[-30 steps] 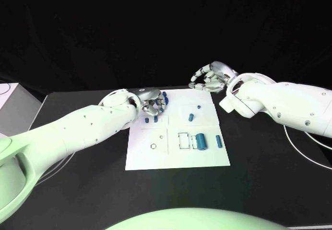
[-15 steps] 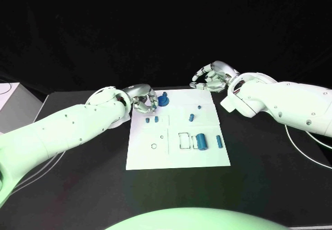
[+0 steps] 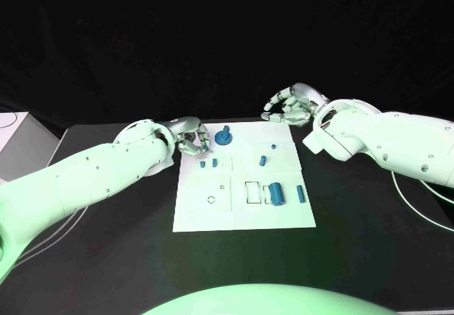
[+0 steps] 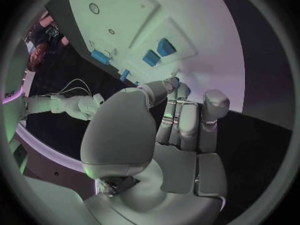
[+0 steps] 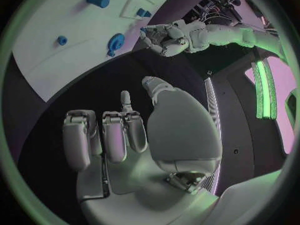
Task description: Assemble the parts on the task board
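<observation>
left hand (image 3: 192, 139): drawn back off the task board (image 3: 241, 216) toward its own arm, now at the board's far-left corner, fingers curled, holding a small blue part.
blue gear-like part (image 3: 224, 136): uncovered, lies just beside the left hand's fingertips.

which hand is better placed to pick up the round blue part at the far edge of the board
Left. The left hand sits beside the round part at board level, though holding a small blue part. The right hand is raised beyond the far edge.
</observation>
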